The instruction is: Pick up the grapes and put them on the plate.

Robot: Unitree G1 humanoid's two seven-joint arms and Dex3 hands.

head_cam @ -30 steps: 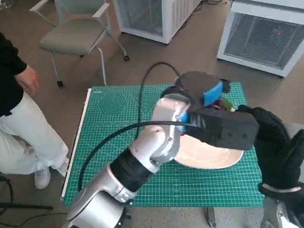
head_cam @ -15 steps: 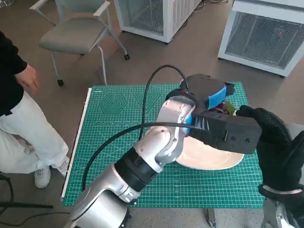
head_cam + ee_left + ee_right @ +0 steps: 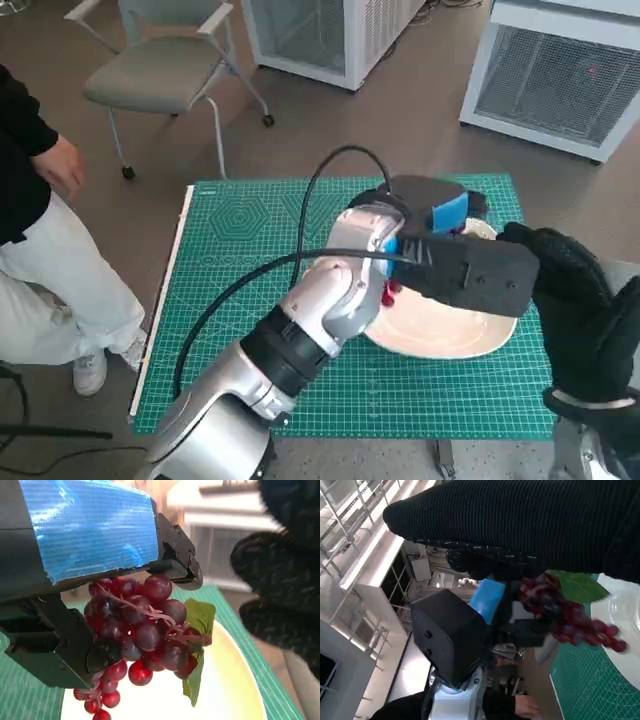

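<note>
the left robot hand [image 3: 95, 580] holds the grapes [image 3: 145, 630] above the plate [image 3: 440, 325], now lower than before. the right robot hand [image 3: 575, 310] waits beside the plate, grip unclear.

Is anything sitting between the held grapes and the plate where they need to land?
Nothing visible does. The left hand holds the grapes just above the plate, and the pale surface under the bunch looks bare. The right hand sits beside the plate's rim, not over it.
</note>
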